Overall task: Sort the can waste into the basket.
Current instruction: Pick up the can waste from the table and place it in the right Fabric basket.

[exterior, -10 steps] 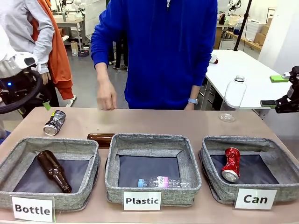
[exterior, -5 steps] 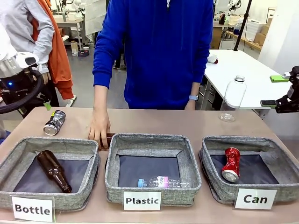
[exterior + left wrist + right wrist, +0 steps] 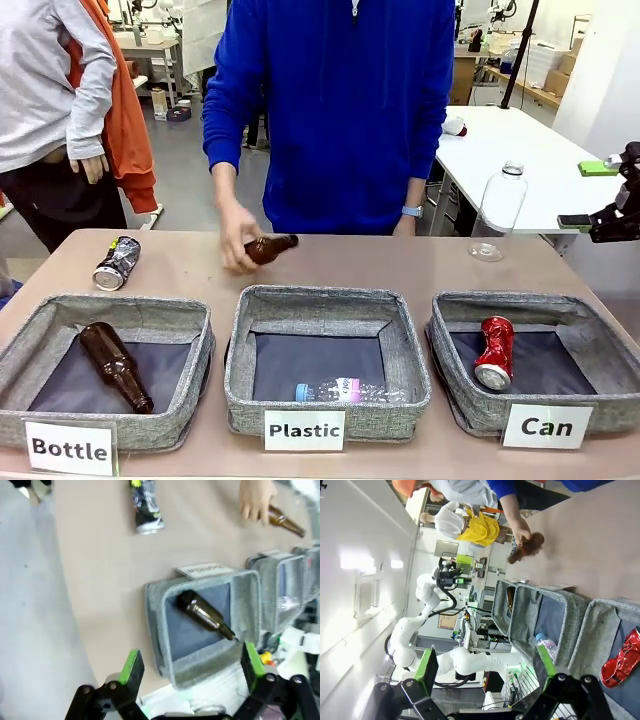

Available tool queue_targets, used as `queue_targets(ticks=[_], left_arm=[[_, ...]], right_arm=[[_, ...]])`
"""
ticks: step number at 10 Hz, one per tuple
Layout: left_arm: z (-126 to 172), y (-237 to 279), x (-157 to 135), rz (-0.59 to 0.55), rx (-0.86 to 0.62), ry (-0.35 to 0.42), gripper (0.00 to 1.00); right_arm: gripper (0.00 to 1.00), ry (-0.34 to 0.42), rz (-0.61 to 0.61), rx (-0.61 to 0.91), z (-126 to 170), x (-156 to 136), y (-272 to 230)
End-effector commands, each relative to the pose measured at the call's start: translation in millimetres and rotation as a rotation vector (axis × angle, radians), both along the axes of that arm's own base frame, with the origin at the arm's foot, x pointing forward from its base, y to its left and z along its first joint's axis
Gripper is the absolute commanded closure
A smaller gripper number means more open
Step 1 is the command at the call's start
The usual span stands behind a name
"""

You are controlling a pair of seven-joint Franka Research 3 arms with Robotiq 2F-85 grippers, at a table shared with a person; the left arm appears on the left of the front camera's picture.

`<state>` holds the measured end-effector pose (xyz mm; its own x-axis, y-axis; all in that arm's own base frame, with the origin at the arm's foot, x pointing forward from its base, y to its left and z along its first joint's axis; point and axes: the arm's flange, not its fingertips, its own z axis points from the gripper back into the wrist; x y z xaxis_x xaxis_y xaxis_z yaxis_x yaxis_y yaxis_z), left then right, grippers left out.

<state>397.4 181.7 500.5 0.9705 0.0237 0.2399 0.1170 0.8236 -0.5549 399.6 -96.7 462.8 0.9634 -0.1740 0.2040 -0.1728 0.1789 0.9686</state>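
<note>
The left claw point(image 3: 190, 665) hangs spread and empty, the Bottle bin point(image 3: 154, 625) just ahead and the dark crushed can point(image 3: 145, 510) well beyond it on the surface point(image 3: 100, 580). The right claw point(image 3: 486, 667), equally spread and empty, has the red can point(image 3: 620, 657) ahead inside the Can basket point(image 3: 600, 615). A person's hand point(image 3: 256, 500) holding a brown bottle point(image 3: 285, 522) near the dark can could be struck during a reach.

- My left gripper point(image 3: 191, 659) hangs high and looks steeply downward, its jaws spread wide and empty.
- Its two black fingers point(image 3: 131, 669) rise from the bottom edge of the left wrist view, green pads turned towards each other.
- My right gripper point(image 3: 486, 665) is spread just as wide and grips nothing.
- My right wrist is rolled onto its side.
- From the front, my right gripper sits raised at my far right, fingers pointing inward.
</note>
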Motion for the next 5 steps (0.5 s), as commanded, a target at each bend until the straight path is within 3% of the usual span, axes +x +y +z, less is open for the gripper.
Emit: queue_targets(ticks=[1,3,5], left_arm=[[-16.9,3.7,-28.7,0.051,-0.047,-0.072,0.00],[-20.1,-9.7,-22.2,0.048,-0.012,-0.068,0.00],[-18.0,-36.4,17.5,0.057,0.033,-0.009,0.00]], right_arm=[[0.00,-0.017,0.018,-0.012,1.5,-2.1,-2.7],[0.00,-0.017,0.018,-0.012,1.5,-2.1,-2.7],[0.00,-0.017,0.018,-0.012,1.5,-2.1,-2.7]])
